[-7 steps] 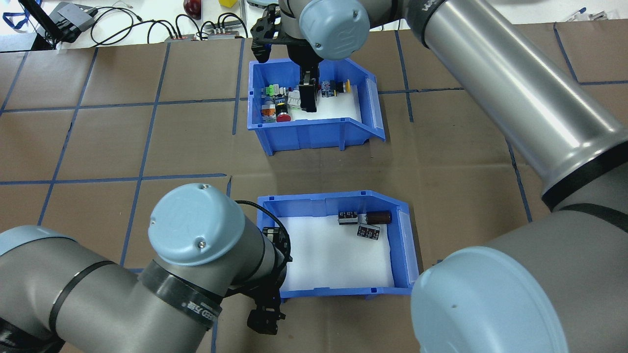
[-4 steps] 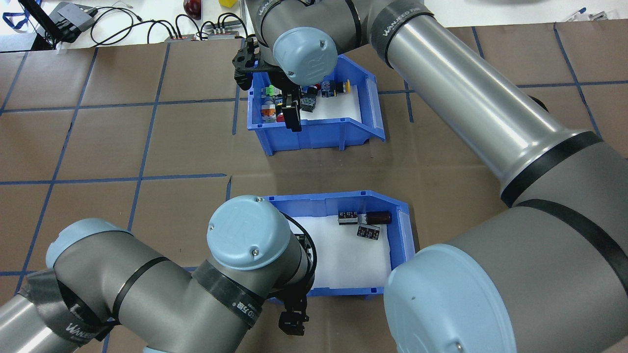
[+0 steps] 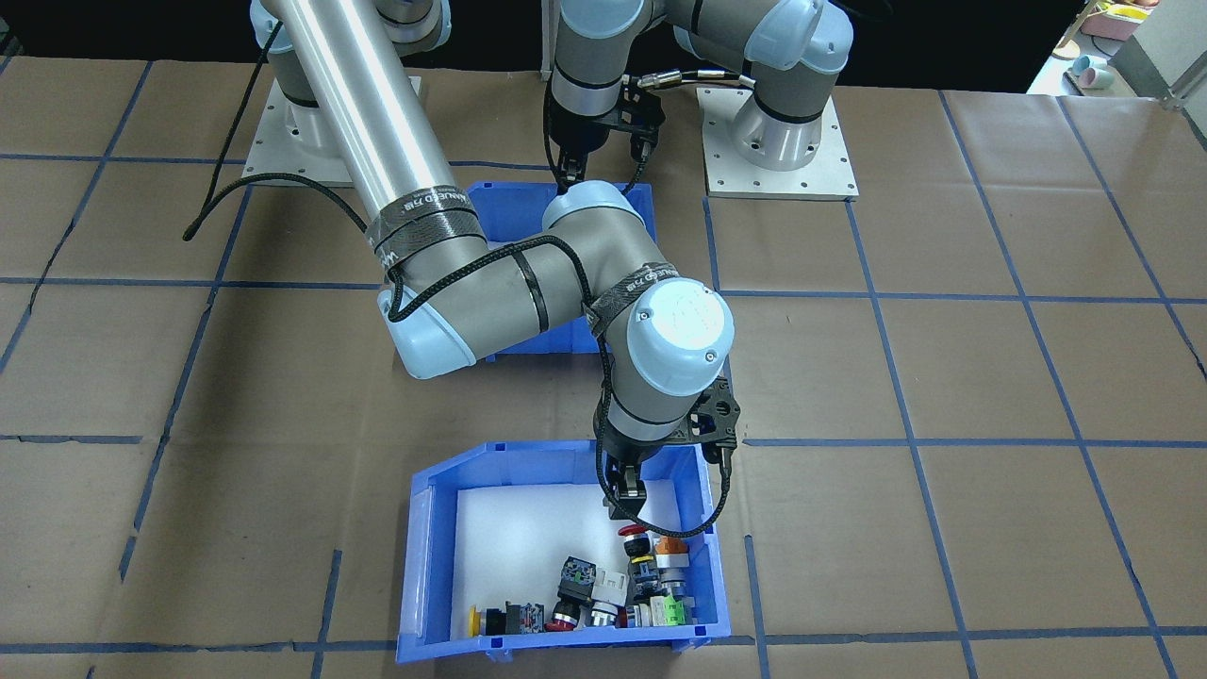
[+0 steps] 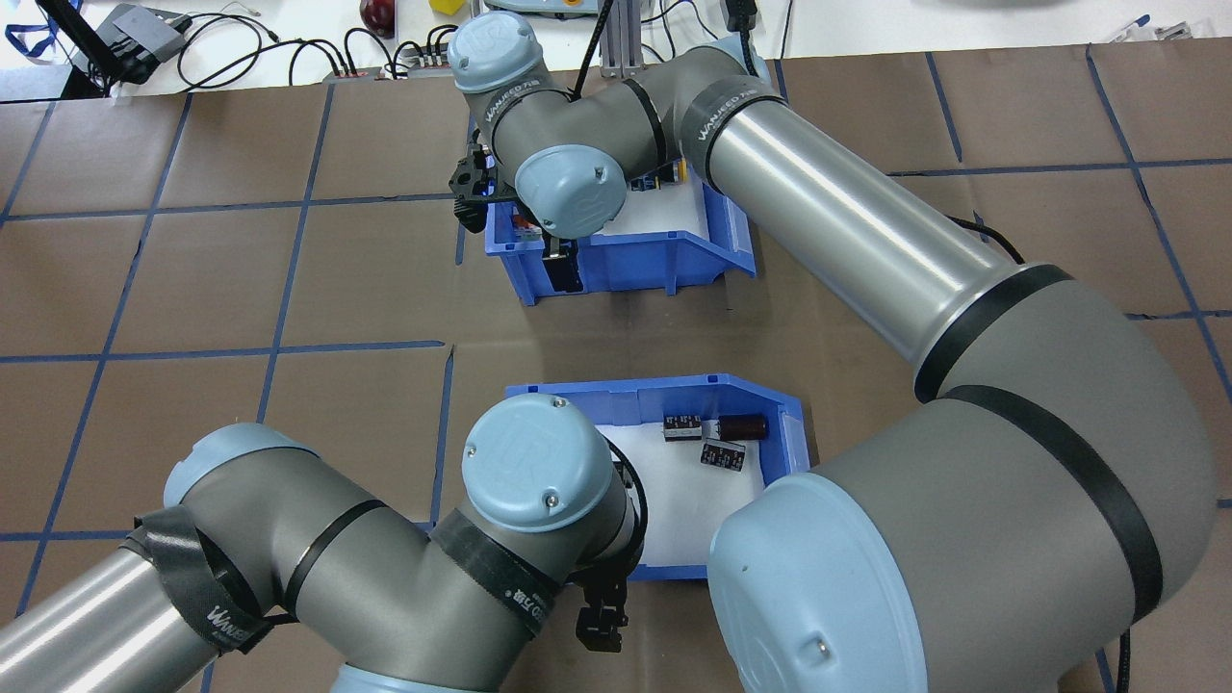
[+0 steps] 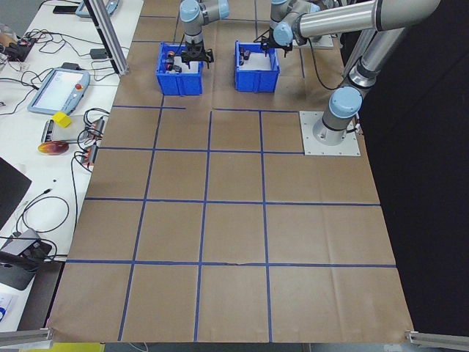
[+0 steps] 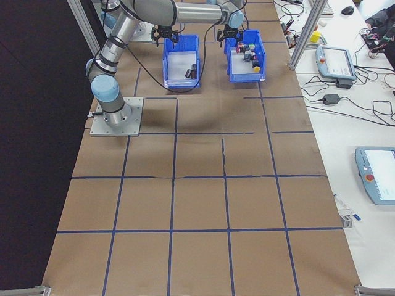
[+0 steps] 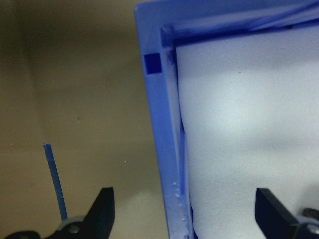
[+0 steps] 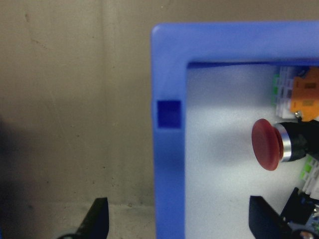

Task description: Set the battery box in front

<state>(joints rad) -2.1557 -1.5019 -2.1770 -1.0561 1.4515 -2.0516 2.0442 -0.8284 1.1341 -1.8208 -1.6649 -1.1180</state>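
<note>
Battery box (image 4: 664,481) sits low in the middle of the overhead view, and my left claw (image 7: 184,214) hangs spread astride its wall to grip it, while my right claw (image 8: 177,219), also apart, straddles the button bin's (image 4: 626,260) wall.

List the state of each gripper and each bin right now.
left gripper: open, straddling the battery box wall, not closed on it.
right gripper: open, astride the button bin wall.
battery box: upright on the table, one cylinder and two black blocks inside.
button bin: upright, parts clustered along one side.
</note>
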